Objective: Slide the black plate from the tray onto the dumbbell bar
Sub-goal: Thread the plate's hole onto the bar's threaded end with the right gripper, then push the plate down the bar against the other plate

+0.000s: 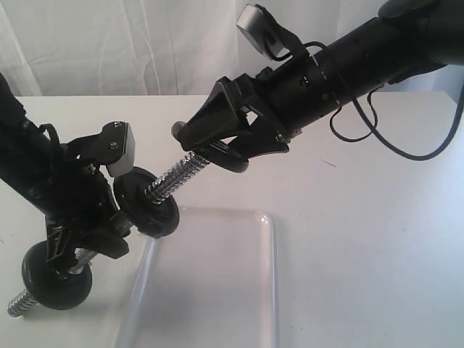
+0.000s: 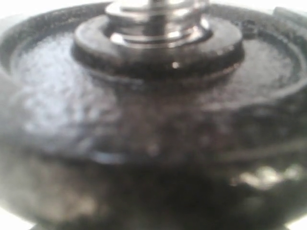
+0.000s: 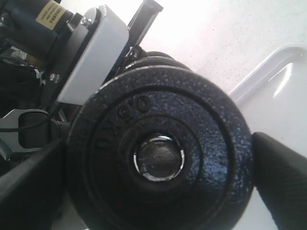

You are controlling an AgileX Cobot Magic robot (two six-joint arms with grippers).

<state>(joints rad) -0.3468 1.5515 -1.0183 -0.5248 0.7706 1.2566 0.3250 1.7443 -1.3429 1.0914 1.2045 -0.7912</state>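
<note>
This is looking like a robotics lab bench rather than a home or shop. Two black jointed robot arms, the left one (image 1: 36, 174) and the right one (image 1: 355, 61), are working over a bare matte white tabletop (image 1: 362, 246). A creased white cloth backdrop (image 1: 109, 43) is hanging behind it. A small grey box camera (image 1: 255, 25) is riding on the right wrist, and a loose black cable (image 1: 406, 145) is trailing below that arm.
</note>
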